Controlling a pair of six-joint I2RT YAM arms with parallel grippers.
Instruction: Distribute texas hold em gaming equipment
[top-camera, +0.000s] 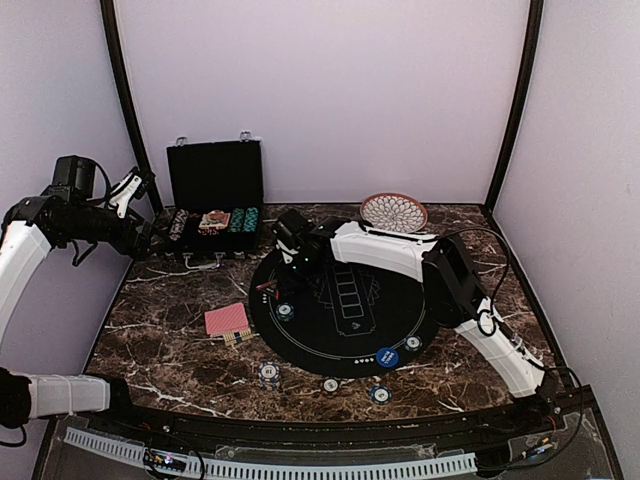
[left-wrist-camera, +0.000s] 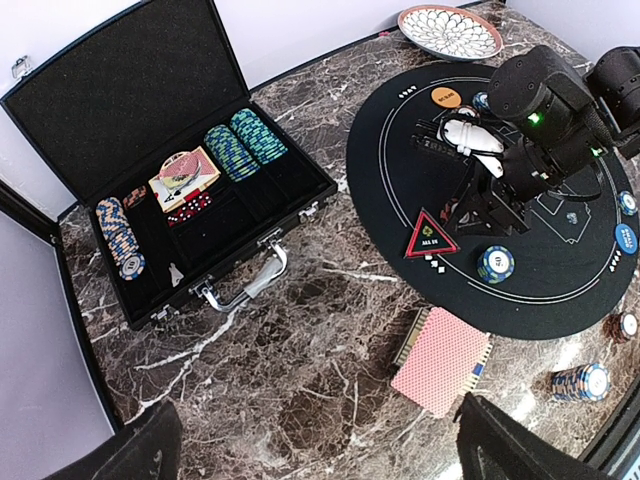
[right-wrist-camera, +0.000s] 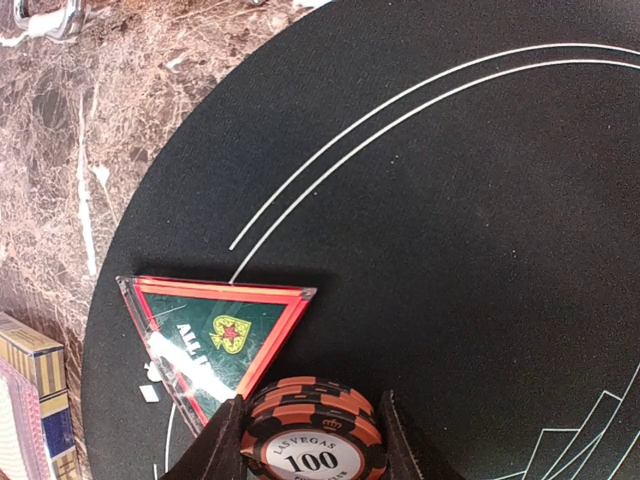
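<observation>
One dark marble table (top-camera: 160, 330) carries everything, and on it lies a round black mat (top-camera: 310, 338) printed with white lines. At the far left stands a black hinged case (top-camera: 215, 175), lid up, with rows of chips (left-wrist-camera: 245, 140) and a small pack of cards (left-wrist-camera: 185, 170) in its compartments. The right arm reaches across the mat, and the right gripper (right-wrist-camera: 308, 452) is clamped on a short stack of orange-and-black chips (right-wrist-camera: 315, 415) marked 100, low over the mat's left part; whether the stack touches the mat I cannot tell. The left gripper (left-wrist-camera: 318, 452) hangs high over the table's left side, near the case, its fingers wide apart and holding nothing. A patterned round plate (top-camera: 394, 211) sits at the far edge, just beyond the mat. A deck of red-backed cards (top-camera: 227, 319) lies on the marble, just beside the mat's left rim, neatly squared. The red-edged triangle marker (right-wrist-camera: 215, 335), reading ALL IN, lies flat inside the mat's left rim, right beside the held stack. A blue button (top-camera: 387, 356) lies near the mat's near rim and an orange button (left-wrist-camera: 446, 97) near its far side. A blue-striped chip (left-wrist-camera: 495, 263) lies on the mat near the triangle, and three small stacks (top-camera: 268, 373) sit on the marble just off the near rim.
</observation>
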